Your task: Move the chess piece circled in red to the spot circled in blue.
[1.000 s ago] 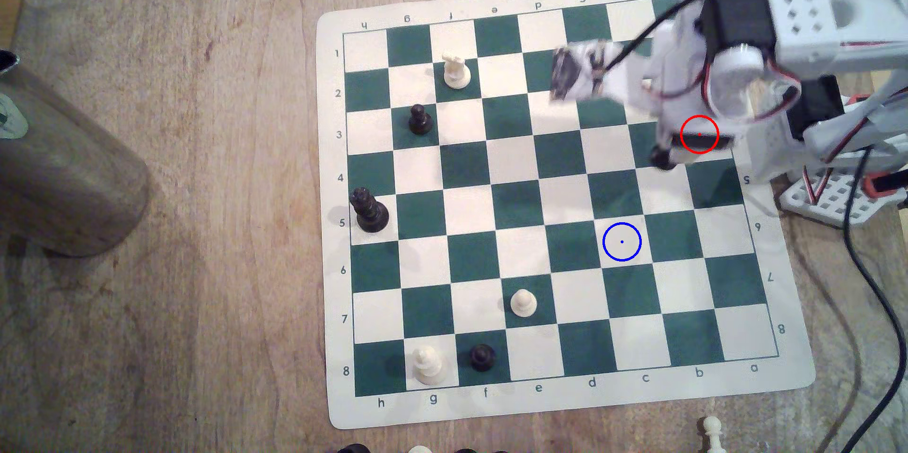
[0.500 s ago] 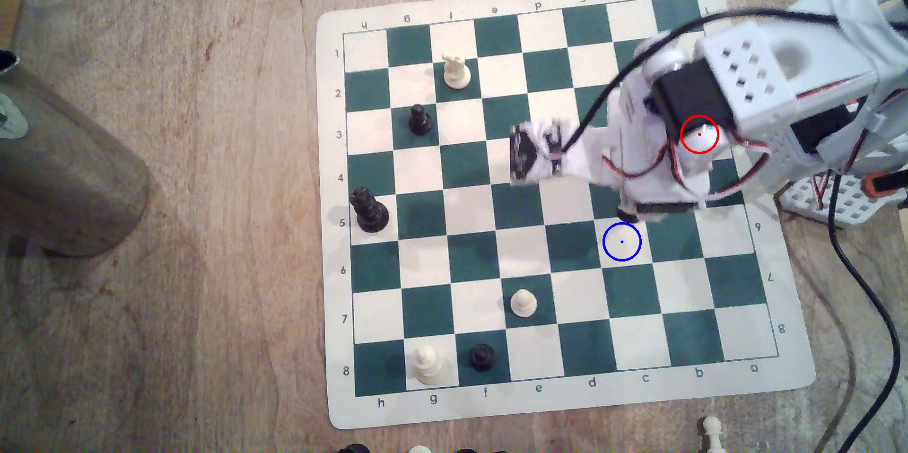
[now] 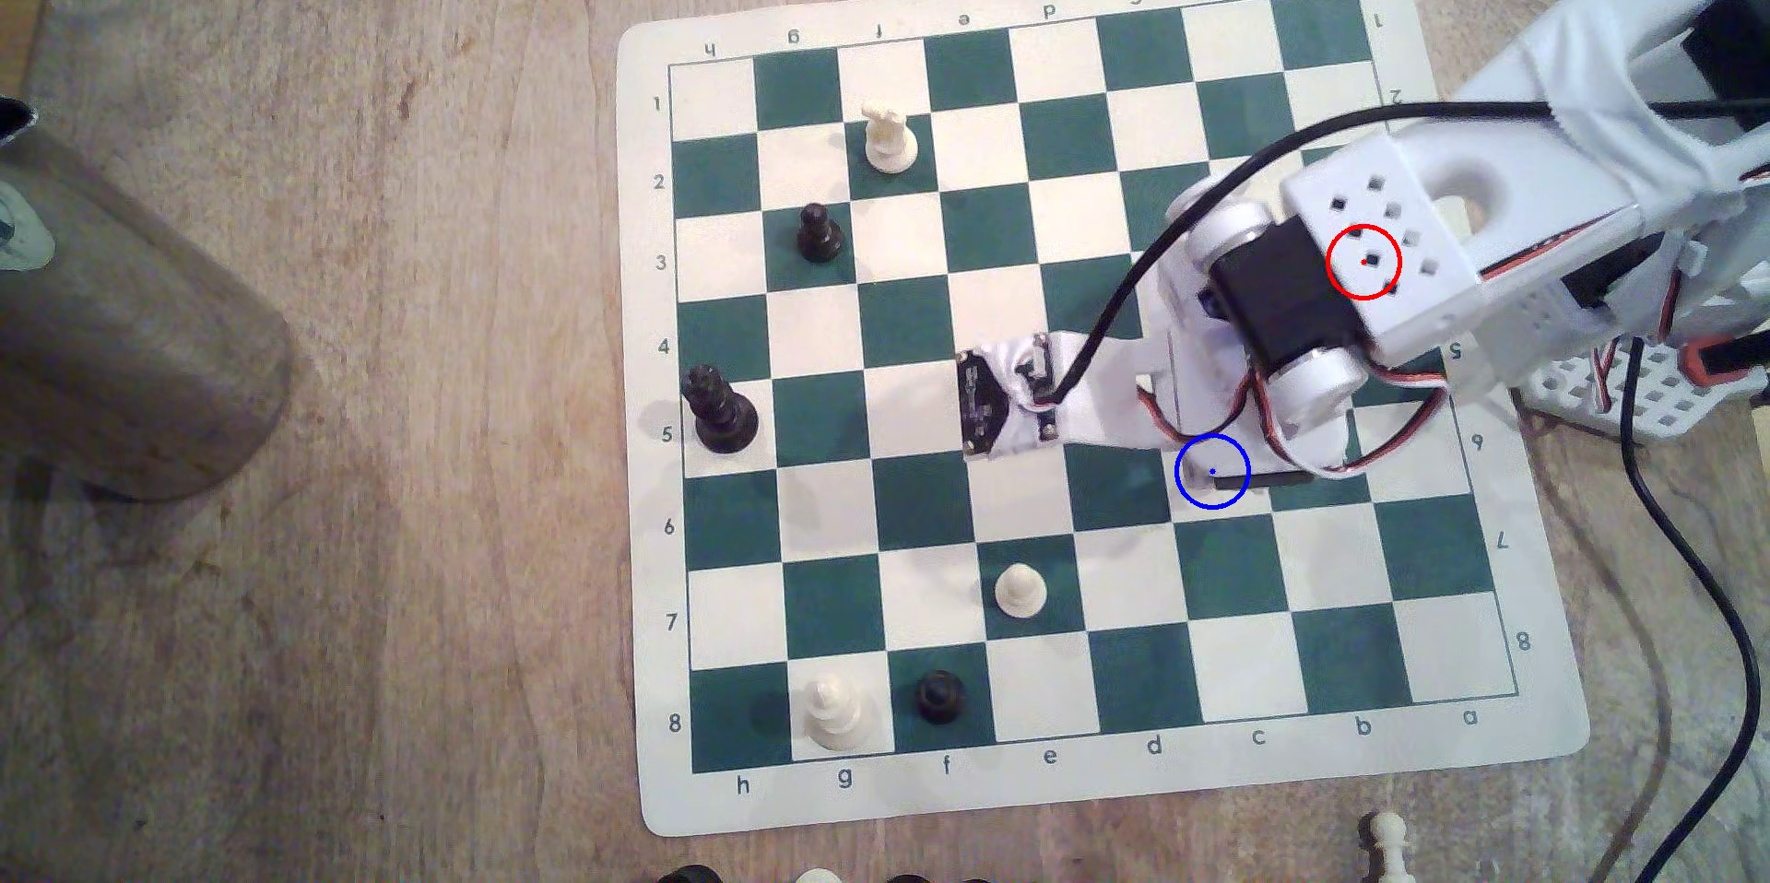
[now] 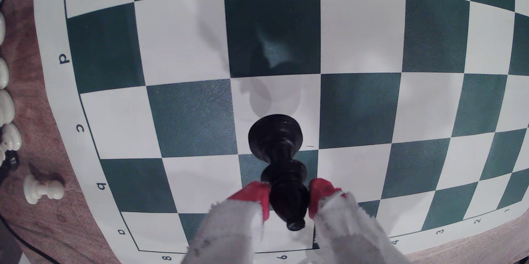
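The chess piece circled in red point(image 4: 282, 166) is a small glossy black piece with a round base, and my gripper point(image 4: 289, 199) is shut on its head. Its red-tipped fingers point(image 4: 254, 195) press on both sides. The base points at a cream square point(image 4: 274, 95) that carries its shadow; I cannot tell whether it touches the board. In the exterior view the arm covers the piece. There my gripper point(image 3: 1245, 476) is at the spot circled in blue point(image 3: 1197, 486), a cream square. The red ring point(image 3: 1364, 262) now lies over the arm's white housing.
On the board point(image 3: 1437, 653) stand a tall black piece point(image 3: 718, 409), a black pawn point(image 3: 819, 232), white pieces point(image 3: 889, 138), point(image 3: 1020, 591), point(image 3: 833, 709) and a black piece point(image 3: 941, 696). A brown cylinder point(image 3: 124, 318) lies at the exterior view's left. A black cable point(image 3: 1705, 577) trails at its right.
The arm has swung from the red ring down and to the exterior view's left, carrying the black piece. The gripper now sits at the blue ring.
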Robot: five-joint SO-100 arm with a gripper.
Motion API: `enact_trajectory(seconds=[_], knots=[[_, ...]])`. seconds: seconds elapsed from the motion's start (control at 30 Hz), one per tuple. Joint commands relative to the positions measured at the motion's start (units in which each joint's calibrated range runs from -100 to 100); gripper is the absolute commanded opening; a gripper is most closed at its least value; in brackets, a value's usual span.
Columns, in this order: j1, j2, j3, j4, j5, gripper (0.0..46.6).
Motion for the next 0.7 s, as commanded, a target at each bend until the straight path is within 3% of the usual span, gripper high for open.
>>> enact_trajectory(seconds=[0.0,0.67], knots=[[-0.1,0.4,-4.3,0.0,-0.2,0.2],[0.0,6.6,-5.4,-2.4,-0.3,0.2]])
